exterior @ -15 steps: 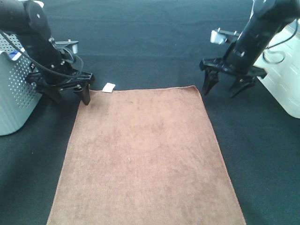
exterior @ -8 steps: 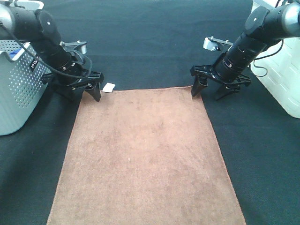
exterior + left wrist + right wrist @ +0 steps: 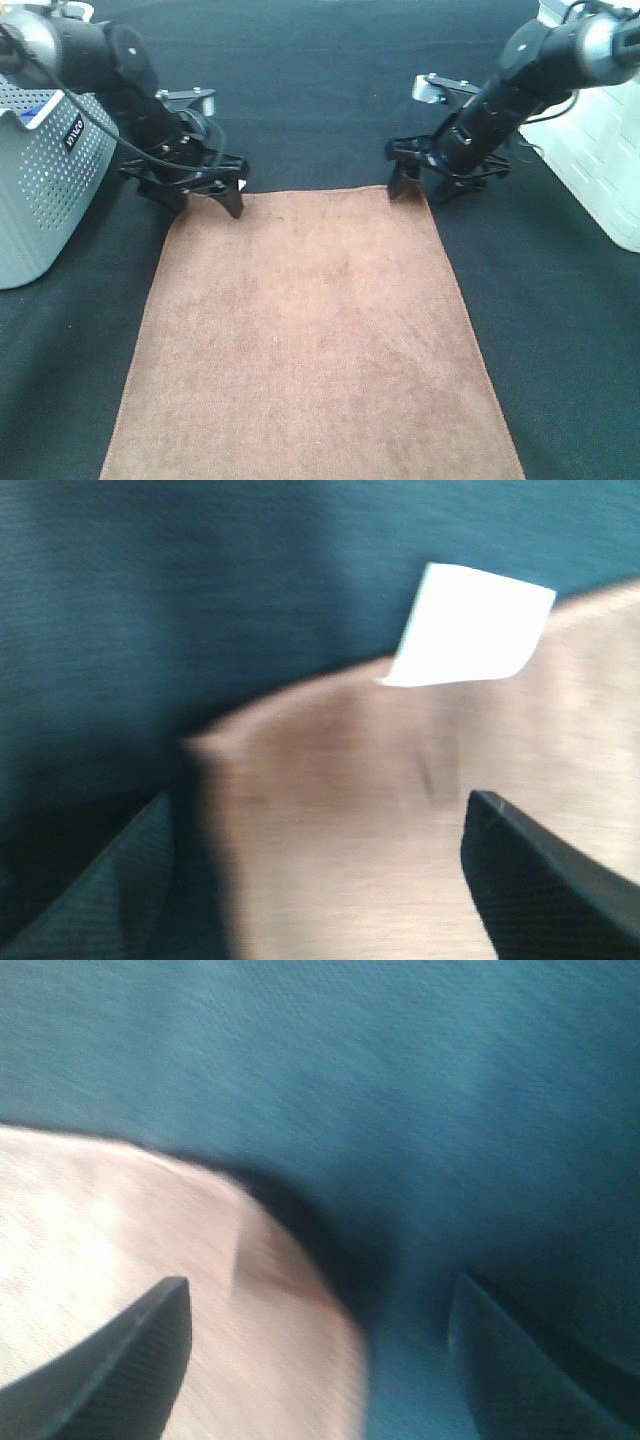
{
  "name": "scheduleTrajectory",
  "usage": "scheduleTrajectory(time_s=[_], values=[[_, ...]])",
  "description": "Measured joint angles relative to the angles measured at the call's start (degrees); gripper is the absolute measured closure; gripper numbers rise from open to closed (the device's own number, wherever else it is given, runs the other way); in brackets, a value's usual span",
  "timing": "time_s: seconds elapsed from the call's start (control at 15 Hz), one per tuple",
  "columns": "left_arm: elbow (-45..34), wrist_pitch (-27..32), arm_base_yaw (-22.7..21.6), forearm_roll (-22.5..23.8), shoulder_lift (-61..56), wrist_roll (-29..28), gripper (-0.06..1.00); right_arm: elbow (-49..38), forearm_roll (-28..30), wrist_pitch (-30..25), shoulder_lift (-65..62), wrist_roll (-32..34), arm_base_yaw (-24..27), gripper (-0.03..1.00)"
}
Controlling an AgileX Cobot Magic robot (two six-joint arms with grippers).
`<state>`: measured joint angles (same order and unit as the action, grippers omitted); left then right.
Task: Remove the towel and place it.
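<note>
The brown towel (image 3: 310,330) lies flat on the dark table. Its far short edge runs between my two grippers. My left gripper (image 3: 207,198) is open and straddles the towel's far left corner (image 3: 300,770). The white tag (image 3: 470,625) lies just beyond one finger (image 3: 545,885). In the high view the left gripper hides the tag. My right gripper (image 3: 417,187) is open and straddles the far right corner (image 3: 250,1290), with one finger (image 3: 120,1360) over the towel and the other over the bare table. Neither gripper holds anything.
A grey perforated basket (image 3: 40,200) stands at the left edge, close behind the left arm. A white ribbed container (image 3: 600,150) stands at the right edge. Dark table cloth (image 3: 320,90) surrounds the towel.
Both grippers have moved inward along the towel's far edge, from outside the corners to over them. The left gripper now covers the white tag. The towel has not moved.
</note>
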<state>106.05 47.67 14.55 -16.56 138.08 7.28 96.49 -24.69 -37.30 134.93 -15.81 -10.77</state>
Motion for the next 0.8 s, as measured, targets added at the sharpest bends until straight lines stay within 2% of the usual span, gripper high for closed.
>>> scheduleTrajectory(time_s=[0.13,0.2,0.27,0.4,0.53,0.6,0.8], values=[[0.0,-0.11,0.52,-0.46,0.06,0.11,0.2,0.29,0.0,1.6,0.34,-0.4,-1.49,0.28],[0.0,-0.11,0.52,-0.57,0.06,0.11,0.21,0.29,0.11,1.83,0.4,-0.4,-1.6,0.33],[0.0,0.0,0.52,-0.06,0.06,0.11,0.25,0.29,0.4,2.41,0.57,-0.46,-1.83,0.42],[0.0,0.17,0.52,2.06,0.17,0.11,0.45,0.29,1.09,3.04,0.8,-0.46,-1.83,0.64],[0.0,0.86,0.52,4.18,0.34,0.11,0.77,0.29,2.64,3.32,0.86,-0.46,-1.89,0.88],[0.0,1.03,0.52,4.87,0.34,0.11,0.9,0.29,3.27,3.32,0.86,-0.46,-1.89,0.96],[0.0,0.92,0.52,5.33,0.34,0.11,0.93,0.29,3.67,3.44,0.86,-0.46,-2.01,0.96]])
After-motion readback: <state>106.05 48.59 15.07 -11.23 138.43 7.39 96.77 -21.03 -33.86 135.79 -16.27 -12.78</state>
